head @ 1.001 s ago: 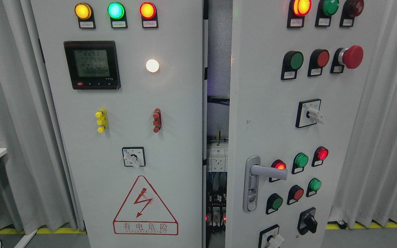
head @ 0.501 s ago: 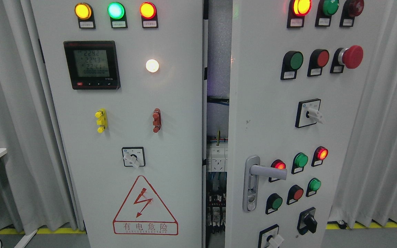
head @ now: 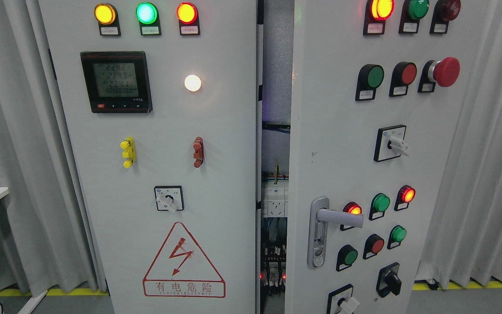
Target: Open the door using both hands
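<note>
We face a grey electrical cabinet with two doors, and neither of our hands shows anywhere in the head view, so we cannot tell how the fingers stand. The right door (head: 342, 144) is swung slightly ajar, its left edge standing off from the left door (head: 216, 183), and a narrow gap runs between them from top to bottom. Through that gap we see a white socket module (head: 274, 200) and, lower down, what look like dark breakers with small red lights, though the slit is too thin to be sure. A silver lever handle (head: 336, 216) sits near the right door's left edge, low on the panel, with lit red and green buttons just beside it. The left door carries a digital meter (head: 116, 81) near its upper left and a red warning triangle (head: 184, 261) at its lower edge.
</note>
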You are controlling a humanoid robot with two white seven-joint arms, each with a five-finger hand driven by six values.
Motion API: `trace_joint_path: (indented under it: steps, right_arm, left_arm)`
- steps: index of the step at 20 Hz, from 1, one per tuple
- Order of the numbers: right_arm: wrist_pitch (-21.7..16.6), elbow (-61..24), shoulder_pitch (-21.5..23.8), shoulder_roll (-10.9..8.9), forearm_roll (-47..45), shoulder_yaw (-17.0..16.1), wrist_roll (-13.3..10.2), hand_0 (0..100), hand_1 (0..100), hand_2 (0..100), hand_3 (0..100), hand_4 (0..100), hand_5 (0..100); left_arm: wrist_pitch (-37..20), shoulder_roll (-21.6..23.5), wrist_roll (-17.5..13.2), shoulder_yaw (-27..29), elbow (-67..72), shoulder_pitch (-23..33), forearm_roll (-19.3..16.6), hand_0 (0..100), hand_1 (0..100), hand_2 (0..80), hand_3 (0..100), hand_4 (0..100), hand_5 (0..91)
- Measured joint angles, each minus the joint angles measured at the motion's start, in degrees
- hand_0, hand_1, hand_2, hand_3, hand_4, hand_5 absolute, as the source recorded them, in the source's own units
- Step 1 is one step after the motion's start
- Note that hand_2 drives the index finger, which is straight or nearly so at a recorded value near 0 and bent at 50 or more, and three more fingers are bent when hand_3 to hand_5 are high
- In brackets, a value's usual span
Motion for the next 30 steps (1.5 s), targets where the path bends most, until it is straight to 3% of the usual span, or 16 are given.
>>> trace_joint_path:
  steps: [4,8,13,16,21,30]
  right_arm:
    - [0.0,0.0,0.0,0.00,0.0,0.0,0.0,22,0,0,0,0,0]
    - [0.0,0.0,0.0,0.00,0.0,0.0,0.0,22,0,0,0,0,0]
    - [0.0,0.0,0.0,0.00,0.0,0.0,0.0,22,0,0,0,0,0]
    - [0.0,0.0,0.0,0.00,0.0,0.0,0.0,22,0,0,0,0,0]
    - [0.0,0.0,0.0,0.00,0.0,0.0,0.0,22,0,0,0,0,0]
    - [0.0,0.0,0.0,0.00,0.0,0.0,0.0,22,0,0,0,0,0]
  left_arm:
    - [3.2,6.2,-0.2,-0.4,-7.5,-6.1,9.1,30,0,2.7,3,4,0.0]
    - [17.3,10.1,-0.4,0.3,-12.6,-15.2,20.4,30,0,2.7,3,4,0.0]
    - [33.5,10.7,0.1,1.6,-16.1,-27.6,27.9,30,0,2.8,3,4,0.0]
    - [39.4,9.7,0.2,2.1,-16.2,-35.5,30.0,30,0,2.7,3,4,0.0]
    - [43.2,8.0,0.4,2.3,-14.1,-47.1,31.7,30,0,2.8,3,4,0.0]
    - [48.9,1.9,3.2,1.0,-6.2,-62.3,29.7,30,0,2.7,3,4,0.0]
